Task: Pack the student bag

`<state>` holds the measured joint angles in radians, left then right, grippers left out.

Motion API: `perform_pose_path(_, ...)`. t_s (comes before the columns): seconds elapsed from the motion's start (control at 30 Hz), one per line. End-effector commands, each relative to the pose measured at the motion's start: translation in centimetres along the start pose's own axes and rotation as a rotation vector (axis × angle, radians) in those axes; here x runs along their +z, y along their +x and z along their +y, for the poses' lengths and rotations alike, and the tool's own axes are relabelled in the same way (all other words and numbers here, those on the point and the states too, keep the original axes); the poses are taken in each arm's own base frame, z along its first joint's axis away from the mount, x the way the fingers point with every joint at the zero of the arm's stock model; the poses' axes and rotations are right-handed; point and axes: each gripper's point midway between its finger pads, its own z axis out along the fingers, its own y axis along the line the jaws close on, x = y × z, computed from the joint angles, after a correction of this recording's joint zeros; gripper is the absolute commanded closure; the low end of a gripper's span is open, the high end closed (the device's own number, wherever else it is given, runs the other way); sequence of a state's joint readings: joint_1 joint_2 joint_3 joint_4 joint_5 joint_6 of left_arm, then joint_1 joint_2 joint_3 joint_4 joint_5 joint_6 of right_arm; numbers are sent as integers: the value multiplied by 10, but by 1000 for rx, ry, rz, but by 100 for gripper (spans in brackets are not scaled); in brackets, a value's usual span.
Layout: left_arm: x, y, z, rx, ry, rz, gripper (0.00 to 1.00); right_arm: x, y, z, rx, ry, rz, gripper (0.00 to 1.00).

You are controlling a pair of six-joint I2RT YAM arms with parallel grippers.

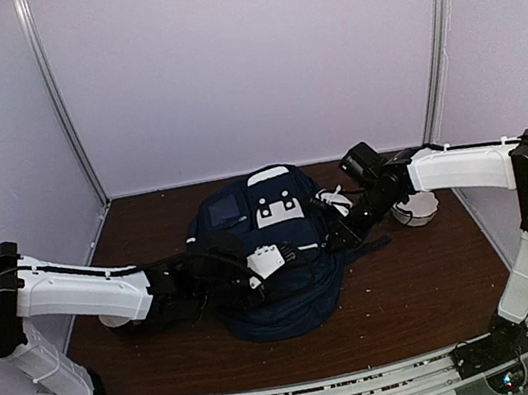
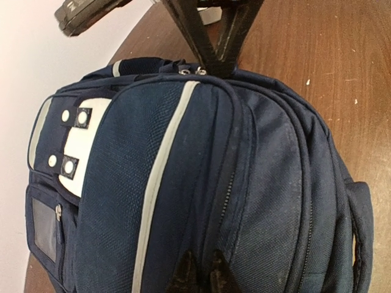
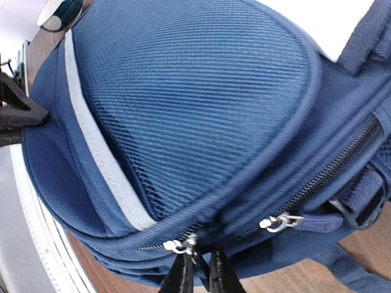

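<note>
The brown surface (image 1: 410, 284) carries everything, and the student bag (image 1: 281, 296) lies at its middle, front face up, between my two arms. I reckon that is why I reach in from both sides: one side to steady the bag, the other to work a zip.

The bag is navy, domed and full-looking, with a pale grey stripe (image 2: 162, 177) running down its front panel and a white patch (image 2: 67, 152) set with dark studded tabs. A small clear window pocket (image 2: 44, 221) sits to the left of the patch. Every zip line I can see runs closed.

My left arm (image 1: 87, 288) lies low along the bag's left side. My left jaws are drawn nearly together against the cloth beside a zip line; whether they have caught a fold I cannot tell.

My right arm (image 1: 462, 169) stretches to the opposite end. There my right jaws are pressed together, pinching a silver zip pull (image 3: 181, 246). A second pull (image 3: 275, 223) hangs free just beside it.
</note>
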<state>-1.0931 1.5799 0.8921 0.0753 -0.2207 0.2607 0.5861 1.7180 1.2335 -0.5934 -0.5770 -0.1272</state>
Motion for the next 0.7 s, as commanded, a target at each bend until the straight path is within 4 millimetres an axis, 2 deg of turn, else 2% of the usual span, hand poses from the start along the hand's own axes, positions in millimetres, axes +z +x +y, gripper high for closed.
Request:
perform_pose_path(0.0, -10, -8, 20, -76, -77, 7, 88, -25, -10, -18, -1, 89, -33, 81)
perform_pose_path(0.1, -19, -16, 27, -104, -86, -7, 77, -46, -16, -15, -40, 116, -75, 75)
perform_pose_path(0.23, -38, -33, 43, -151, -116, -38, 52, -80, -24, -16, -110, 191, -138, 69)
perform_pose_path(0.3, -48, -38, 52, -175, -133, -32, 44, -103, -30, -18, -140, 244, -184, 68)
perform_pose_path(0.47, -87, -49, 95, -251, -217, -43, 32, -163, -43, -25, -155, 384, -324, 66)
perform_pose_path(0.57, -117, -49, 130, -317, -287, -70, 27, -207, -53, -22, -171, 481, -417, 64)
perform_pose_path(0.67, -149, -51, 166, -373, -361, -108, 22, -254, -58, -18, -174, 608, -524, 50)
